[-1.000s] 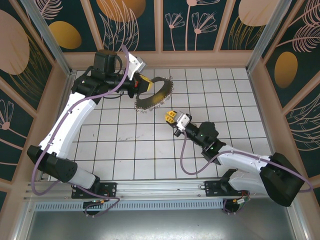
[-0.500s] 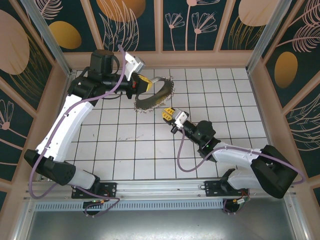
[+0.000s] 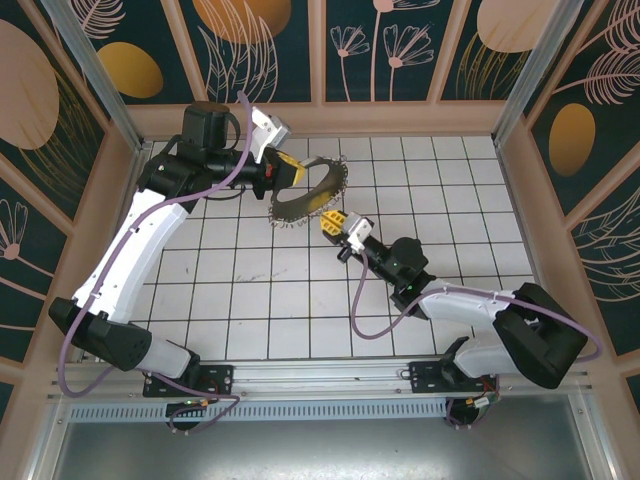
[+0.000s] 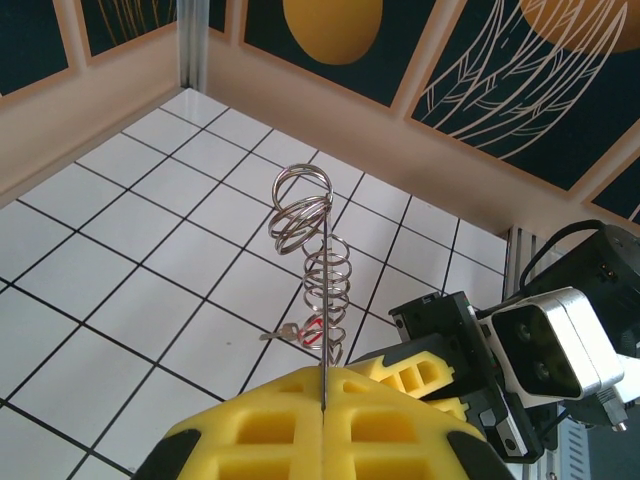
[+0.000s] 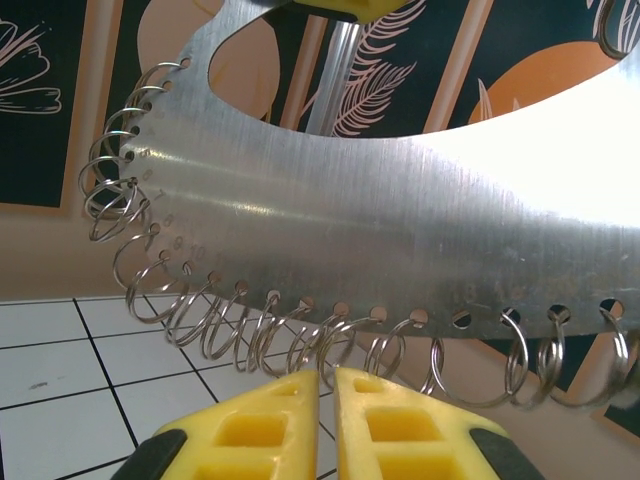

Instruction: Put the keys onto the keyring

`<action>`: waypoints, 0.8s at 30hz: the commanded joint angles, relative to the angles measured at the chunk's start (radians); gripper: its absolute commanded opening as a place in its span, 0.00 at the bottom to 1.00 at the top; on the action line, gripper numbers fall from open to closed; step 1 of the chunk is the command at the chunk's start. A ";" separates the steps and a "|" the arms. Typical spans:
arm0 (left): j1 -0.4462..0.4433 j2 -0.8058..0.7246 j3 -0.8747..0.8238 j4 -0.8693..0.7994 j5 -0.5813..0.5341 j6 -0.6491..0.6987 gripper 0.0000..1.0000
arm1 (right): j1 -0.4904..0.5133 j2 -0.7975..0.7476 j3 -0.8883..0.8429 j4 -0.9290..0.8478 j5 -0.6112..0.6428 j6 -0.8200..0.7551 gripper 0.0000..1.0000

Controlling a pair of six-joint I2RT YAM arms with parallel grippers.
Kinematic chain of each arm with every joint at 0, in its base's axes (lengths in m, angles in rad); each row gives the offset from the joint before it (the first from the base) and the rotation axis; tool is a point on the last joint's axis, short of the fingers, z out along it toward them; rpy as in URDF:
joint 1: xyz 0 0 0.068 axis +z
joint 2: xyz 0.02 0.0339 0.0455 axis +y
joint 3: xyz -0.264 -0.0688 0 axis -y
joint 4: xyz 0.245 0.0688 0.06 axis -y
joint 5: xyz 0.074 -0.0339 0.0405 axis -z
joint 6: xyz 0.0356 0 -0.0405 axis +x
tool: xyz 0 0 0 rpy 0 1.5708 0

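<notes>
Tiled white worktop (image 3: 260, 300) inside flower-painted walls (image 3: 400, 50). We see the left pincer (image 3: 285, 168) clamped on the keyring (image 3: 315, 195), carrying it clear of the worktop. The right pincer (image 3: 332, 224), its fingers pressed almost together with nothing visible between them, sits just below the ring's fringe, and the band runs crosswise to its reach. A red-tagged key (image 4: 290, 332) shows by the lower rings; we cannot tell whether it is threaded. We judge the right arm the nearer for threading.
</notes>
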 commanded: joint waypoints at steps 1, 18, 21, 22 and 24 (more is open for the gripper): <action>-0.004 -0.037 -0.007 0.051 0.025 -0.022 0.00 | 0.006 0.014 0.041 0.062 -0.002 0.023 0.12; -0.005 -0.064 -0.045 0.087 0.025 -0.039 0.00 | 0.012 0.052 0.070 0.061 0.014 0.003 0.13; -0.005 -0.065 -0.049 0.085 0.026 -0.038 0.00 | 0.014 0.058 0.078 0.067 0.020 -0.002 0.13; -0.005 -0.066 -0.050 0.086 0.027 -0.038 0.00 | 0.015 0.060 0.081 0.064 0.019 -0.005 0.14; -0.005 -0.069 -0.050 0.086 0.025 -0.039 0.00 | 0.018 0.060 0.080 0.062 0.016 -0.007 0.15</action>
